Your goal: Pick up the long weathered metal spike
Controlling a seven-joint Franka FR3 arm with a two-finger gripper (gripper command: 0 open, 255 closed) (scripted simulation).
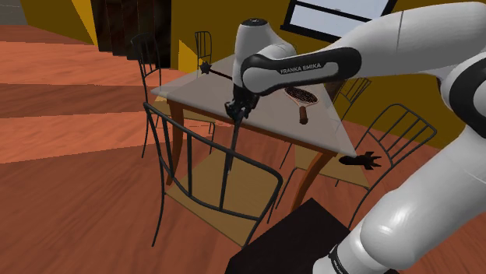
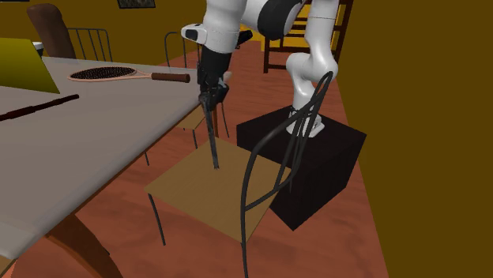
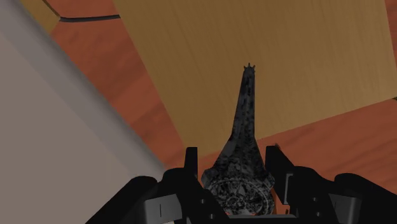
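My black gripper (image 1: 239,107) is shut on the thick head of a long, dark, mottled metal spike (image 1: 230,159). The spike hangs almost straight down from the fingers, beside the table's edge. In the second exterior view the gripper (image 2: 209,93) holds the spike (image 2: 212,138) above a wooden chair seat (image 2: 213,189), with the tip close to the seat. In the wrist view the spike (image 3: 245,127) is clasped between both fingers of the gripper (image 3: 233,159) and narrows towards the seat (image 3: 267,51).
The grey table (image 1: 202,93) carries a brown-handled racket and a thin dark rod (image 2: 35,108). Wire-backed chairs (image 1: 167,140) surround the table, one chair back (image 2: 272,158) standing near the spike. The black stand (image 2: 316,158) is close by.
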